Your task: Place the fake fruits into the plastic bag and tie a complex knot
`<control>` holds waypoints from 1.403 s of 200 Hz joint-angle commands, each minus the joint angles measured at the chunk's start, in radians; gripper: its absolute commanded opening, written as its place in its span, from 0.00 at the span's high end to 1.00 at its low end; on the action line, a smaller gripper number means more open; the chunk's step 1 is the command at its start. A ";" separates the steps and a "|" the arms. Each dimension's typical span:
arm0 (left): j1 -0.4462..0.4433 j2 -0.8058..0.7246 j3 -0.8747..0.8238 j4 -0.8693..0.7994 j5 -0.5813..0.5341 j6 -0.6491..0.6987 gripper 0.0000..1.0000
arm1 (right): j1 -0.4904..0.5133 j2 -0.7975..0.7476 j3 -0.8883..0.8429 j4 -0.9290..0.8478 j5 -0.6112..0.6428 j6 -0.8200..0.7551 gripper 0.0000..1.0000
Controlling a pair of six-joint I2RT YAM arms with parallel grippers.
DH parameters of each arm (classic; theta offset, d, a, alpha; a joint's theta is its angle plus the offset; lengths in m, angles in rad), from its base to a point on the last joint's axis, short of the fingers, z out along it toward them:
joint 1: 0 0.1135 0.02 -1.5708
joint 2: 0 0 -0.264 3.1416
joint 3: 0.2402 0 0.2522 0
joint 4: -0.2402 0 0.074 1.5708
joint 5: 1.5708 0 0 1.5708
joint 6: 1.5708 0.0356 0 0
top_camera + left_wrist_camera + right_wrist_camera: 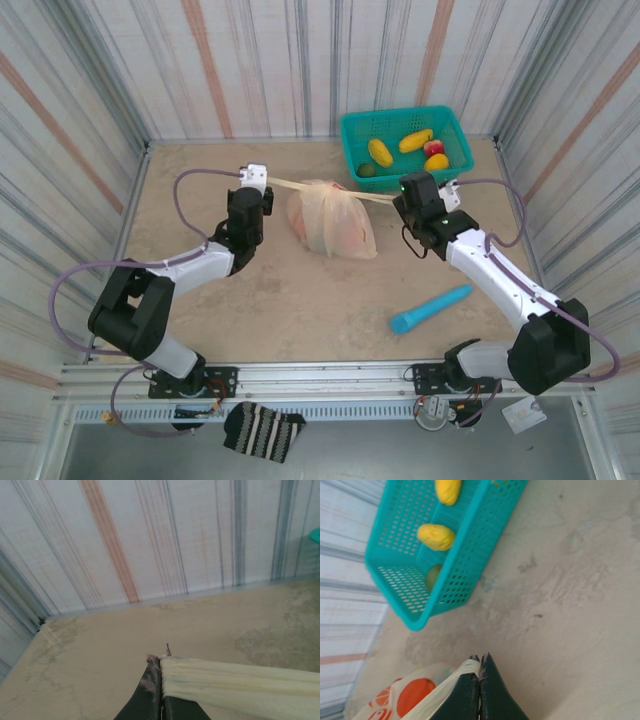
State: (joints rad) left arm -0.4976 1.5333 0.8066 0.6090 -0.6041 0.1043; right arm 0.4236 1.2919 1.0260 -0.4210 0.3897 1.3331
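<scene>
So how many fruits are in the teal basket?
5: yellow fruit left-centre, longer yellow fruit centre, red apple and orange-yellow fruit right, dark green fruit front-left. Some may be hidden.

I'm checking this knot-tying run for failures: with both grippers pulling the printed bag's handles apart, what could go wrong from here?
1. The thin cream plastic bag has its loop handles stretched between the shut left gripper and right gripper; a harder pull might tear them or slip them free.
2. Several glossy fake fruits lie in the teal mesh basket; knotting now would probably leave them out.
</scene>
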 commanded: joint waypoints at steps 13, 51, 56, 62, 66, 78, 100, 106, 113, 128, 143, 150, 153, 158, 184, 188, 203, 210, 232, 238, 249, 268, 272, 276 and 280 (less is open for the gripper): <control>0.106 -0.003 -0.012 -0.013 -0.258 -0.095 1.00 | -0.109 -0.036 -0.054 -0.211 0.365 0.030 1.00; 0.114 0.000 -0.003 0.001 -0.205 -0.052 1.00 | -0.166 -0.071 -0.131 -0.047 0.277 -0.139 1.00; 0.114 -0.004 -0.004 -0.009 -0.172 -0.068 1.00 | -0.170 -0.077 -0.148 0.012 0.226 -0.203 1.00; 0.114 -0.011 -0.006 -0.021 -0.107 -0.094 1.00 | -0.174 -0.085 -0.168 0.091 0.158 -0.277 1.00; 0.113 -0.014 -0.011 -0.023 -0.054 -0.108 1.00 | -0.173 -0.089 -0.180 0.146 0.114 -0.326 1.00; 0.097 -0.015 -0.017 -0.012 0.098 -0.119 1.00 | -0.171 -0.111 -0.207 0.274 -0.008 -0.462 1.00; 0.052 -0.028 0.019 -0.092 0.218 -0.110 1.00 | -0.176 -0.135 -0.222 0.380 -0.199 -0.601 1.00; 0.047 -0.037 0.030 -0.140 0.231 -0.141 1.00 | -0.180 -0.131 -0.214 0.372 -0.234 -0.606 1.00; 0.043 -0.047 0.041 -0.200 0.240 -0.183 0.99 | -0.181 -0.123 -0.203 0.357 -0.273 -0.605 1.00; 0.033 -0.077 0.043 -0.303 0.229 -0.241 0.99 | -0.189 -0.105 -0.188 0.348 -0.385 -0.606 1.00; 0.020 -0.110 0.010 -0.329 0.236 -0.273 0.99 | -0.187 -0.102 -0.201 0.364 -0.474 -0.612 1.00; 0.014 -0.122 0.001 -0.344 0.270 -0.288 0.99 | -0.187 -0.100 -0.207 0.372 -0.522 -0.612 1.00; 0.012 -0.125 0.001 -0.355 0.289 -0.294 0.99 | -0.187 -0.100 -0.207 0.372 -0.543 -0.614 1.00; 0.011 -0.131 0.004 -0.378 0.324 -0.307 0.99 | -0.187 -0.099 -0.205 0.372 -0.573 -0.619 1.00; 0.012 -0.145 0.048 -0.488 0.532 -0.343 0.88 | -0.187 -0.091 -0.202 0.350 -0.679 -0.597 1.00; 0.011 -0.144 0.055 -0.504 0.556 -0.346 0.85 | -0.187 -0.089 -0.200 0.343 -0.686 -0.594 0.98; 0.013 -0.139 0.086 -0.573 0.616 -0.349 0.72 | -0.188 -0.090 -0.197 0.327 -0.705 -0.602 0.93; 0.014 -0.141 0.095 -0.600 0.632 -0.344 0.65 | -0.191 -0.098 -0.191 0.308 -0.701 -0.616 0.87; 0.027 -0.200 0.086 -0.619 0.607 -0.347 0.37 | -0.218 -0.153 -0.170 0.258 -0.684 -0.663 0.64; 0.029 -0.229 0.078 -0.616 0.597 -0.341 0.28 | -0.229 -0.173 -0.160 0.247 -0.681 -0.676 0.59; 0.031 -0.287 0.072 -0.617 0.568 -0.314 0.08 | -0.241 -0.206 -0.137 0.215 -0.664 -0.703 0.49; 0.031 -0.393 0.059 -0.603 0.527 -0.254 0.01 | -0.241 -0.258 -0.089 0.158 -0.614 -0.752 0.34; 0.031 -0.419 0.052 -0.592 0.515 -0.242 0.01 | -0.240 -0.271 -0.083 0.149 -0.599 -0.757 0.27; 0.031 -0.444 0.044 -0.581 0.503 -0.232 0.01 | -0.238 -0.284 -0.078 0.140 -0.587 -0.761 0.18; 0.031 -0.467 0.035 -0.572 0.492 -0.223 0.01 | -0.239 -0.295 -0.074 0.130 -0.574 -0.766 0.02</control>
State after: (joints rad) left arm -0.4728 1.2095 0.8703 0.0029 -0.0517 -0.1947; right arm 0.1833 1.0843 0.8810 -0.2089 -0.2493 0.6449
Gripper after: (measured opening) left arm 0.984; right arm 0.689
